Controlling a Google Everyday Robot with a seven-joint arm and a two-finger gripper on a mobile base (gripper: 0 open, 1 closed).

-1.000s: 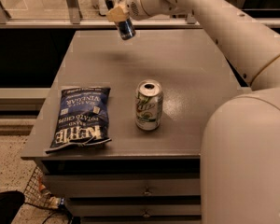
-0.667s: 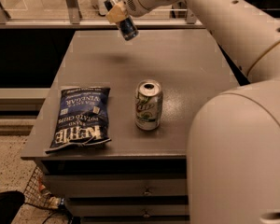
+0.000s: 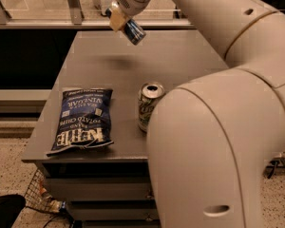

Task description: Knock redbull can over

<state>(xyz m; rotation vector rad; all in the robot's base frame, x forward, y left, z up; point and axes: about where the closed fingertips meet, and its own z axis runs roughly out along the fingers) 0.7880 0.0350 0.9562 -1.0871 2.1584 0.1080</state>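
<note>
The gripper is hanging over the far part of the worktop, near its back edge, and it is clamping the redbull can, which is tilting steeply in the air with nothing under it but a faint shadow. So the redbull can is sitting clear of the worktop, well apart from the soda can and the chip bag nearer the front, while the arm is filling the right side of the view. Judging by its slim shape, the redbull can is likely behaving as a light, stiff, thin-walled thing with a smooth, slippery skin; it is probably denting under a hard squeeze and tipping readily once upright, being tall and narrow. A hold across the middle of the body is looking safest for setting it down, and a sideways push high on the wall, near the top rim, is looking best for toppling it.
</note>
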